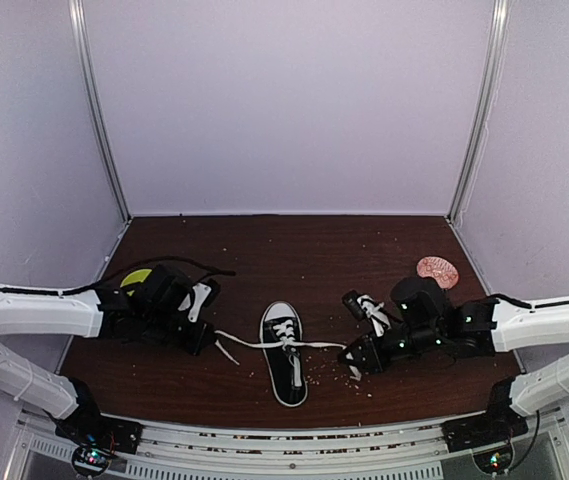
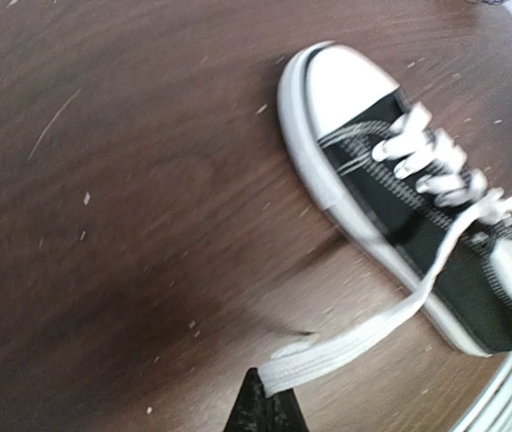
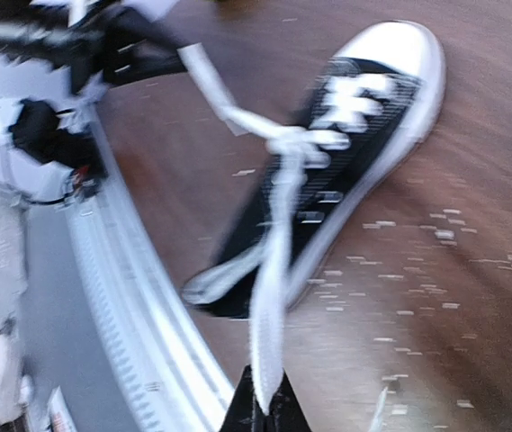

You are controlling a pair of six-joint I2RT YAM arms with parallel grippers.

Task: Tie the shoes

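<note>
One black low-top shoe point(image 1: 284, 352) with a white toe cap lies in the middle of the dark table, toe pointing away from the arms. Its white laces are crossed over the tongue and pulled out flat to both sides. My left gripper point(image 1: 204, 336) is left of the shoe, shut on the left lace end point(image 2: 363, 337); the left wrist view shows the shoe point(image 2: 399, 189) at upper right and the gripper point(image 2: 269, 396) pinching the lace. My right gripper point(image 1: 356, 355) is right of the shoe, shut on the other lace end point(image 3: 269, 306), with the gripper point(image 3: 264, 409) below the blurred shoe point(image 3: 345, 153).
A small pink-patterned bowl sits at the back right of the table. A yellow-green disc point(image 1: 136, 277) shows behind the left arm. Pale crumbs point(image 1: 349, 375) are scattered near the right gripper. A metal rail point(image 1: 284, 440) runs along the near edge; white walls enclose the other sides.
</note>
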